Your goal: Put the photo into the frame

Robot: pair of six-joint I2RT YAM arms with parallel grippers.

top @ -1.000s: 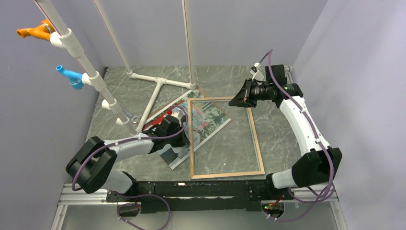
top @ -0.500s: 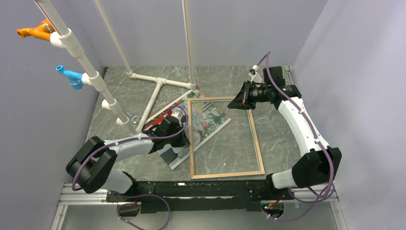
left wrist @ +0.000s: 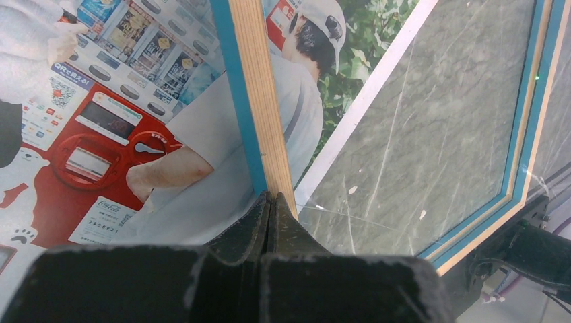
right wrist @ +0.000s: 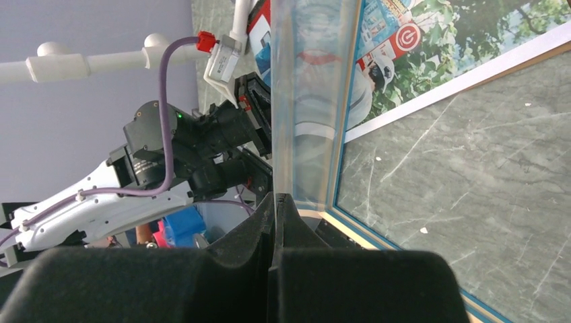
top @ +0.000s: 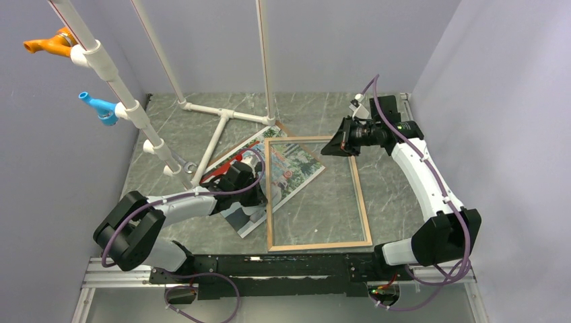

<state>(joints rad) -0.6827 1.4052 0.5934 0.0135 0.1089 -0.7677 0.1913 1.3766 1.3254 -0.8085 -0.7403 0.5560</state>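
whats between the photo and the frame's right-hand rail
Only bare marble tabletop, seen through the frame pane past the photo; the top view shows it.

We see 3 pale lilac walls (top: 337, 47), grey-green marbled tabletop (top: 316, 111) w/ pale scratch marks, white PVC pipe stand (top: 222, 114) at back-left w/ 3 uprights, orange fitting (top: 48, 44) & blue fitting (top: 97, 108) on leftmost pipe, aluminium rail (top: 94, 269) along near edge, soft even light

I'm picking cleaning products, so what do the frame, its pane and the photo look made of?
The frame: light wood, visible grain, with bright blue paint along one side. Its pane: clear, the table shows through; glass or acrylic, cannot tell. The photo: paper print with a white border, likely smooth-coated.
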